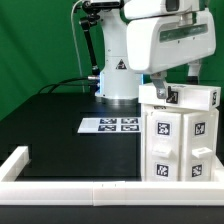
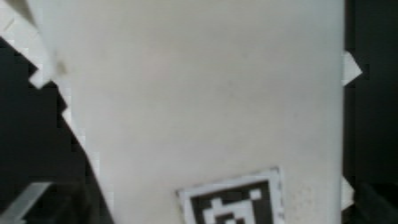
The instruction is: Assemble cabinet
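At exterior view's right: arm bent down over cabinet (image 1: 181, 140), claw (image 1: 160, 97) at its top, grip state unclear.

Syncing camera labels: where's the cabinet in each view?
Exterior view: the cabinet stands at that view's lower right on the black table, right under the gripper, inside the white rail.
Wrist view: the cabinet fills most of the picture as one blurred white face.
Shared landmark: the black-and-white square tags on the cabinet's faces.
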Robot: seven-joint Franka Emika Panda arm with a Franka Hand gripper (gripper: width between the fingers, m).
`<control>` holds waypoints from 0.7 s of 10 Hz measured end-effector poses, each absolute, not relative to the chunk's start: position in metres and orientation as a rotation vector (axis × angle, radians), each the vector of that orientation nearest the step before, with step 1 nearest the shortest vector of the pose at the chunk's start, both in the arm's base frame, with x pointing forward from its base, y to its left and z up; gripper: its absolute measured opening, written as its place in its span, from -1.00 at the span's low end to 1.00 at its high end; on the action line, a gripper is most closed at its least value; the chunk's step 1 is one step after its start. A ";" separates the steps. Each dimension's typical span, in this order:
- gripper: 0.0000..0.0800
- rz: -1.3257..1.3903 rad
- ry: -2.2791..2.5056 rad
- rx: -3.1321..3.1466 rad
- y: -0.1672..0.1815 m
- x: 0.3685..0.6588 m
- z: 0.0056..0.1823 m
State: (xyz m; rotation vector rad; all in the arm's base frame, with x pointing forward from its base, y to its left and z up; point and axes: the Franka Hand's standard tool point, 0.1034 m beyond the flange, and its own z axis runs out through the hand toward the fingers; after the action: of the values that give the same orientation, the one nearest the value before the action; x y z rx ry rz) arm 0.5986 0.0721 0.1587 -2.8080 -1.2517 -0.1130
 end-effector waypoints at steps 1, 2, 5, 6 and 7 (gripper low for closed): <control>0.41 -0.114 -1.253 -2.808 0.073 0.599 0.159; 0.41 -0.114 -1.237 -2.814 0.073 0.599 0.159; 0.39 -0.110 -1.092 -2.867 0.072 0.599 0.159; 0.39 -0.104 -0.943 -2.915 0.069 0.599 0.159; 0.39 -0.098 -0.754 -2.966 0.069 0.599 0.159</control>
State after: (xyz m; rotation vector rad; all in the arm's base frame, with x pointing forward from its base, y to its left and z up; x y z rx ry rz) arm 0.5988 0.0693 0.1587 -2.9658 -0.7535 -0.0977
